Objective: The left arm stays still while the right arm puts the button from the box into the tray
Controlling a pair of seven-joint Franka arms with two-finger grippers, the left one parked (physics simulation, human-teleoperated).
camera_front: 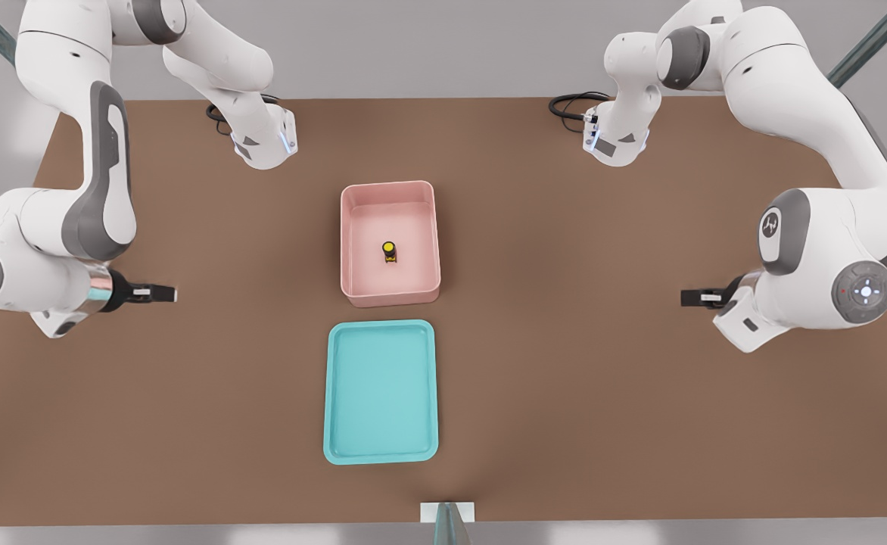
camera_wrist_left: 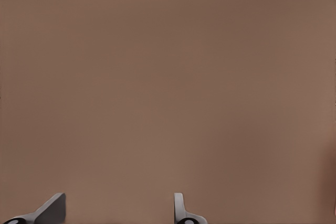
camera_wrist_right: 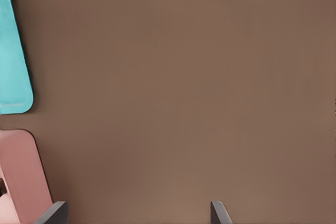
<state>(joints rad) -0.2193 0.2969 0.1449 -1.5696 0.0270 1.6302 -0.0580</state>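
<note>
We note the black two-finger gripper (camera_front: 163,293), jaws wide ready for pickup, at 9 o'clock of the pink plastic bin (camera_front: 353,242). The yellow-capped push button (camera_front: 389,252) waits inside.

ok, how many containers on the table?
2. The pink box sits at centre with the button inside; the teal tray lies just below it in the front view, apart. The gripper is open, at the front view's left.

The rectangular plastic box (camera_front: 352,235) was plain pink, the shallow tray (camera_front: 380,393) teal, the tiny button (camera_front: 389,251) yellow-capped on black, the table (camera_front: 602,363) brown, the gripper (camera_wrist_right: 139,211) above it dark grey.
</note>
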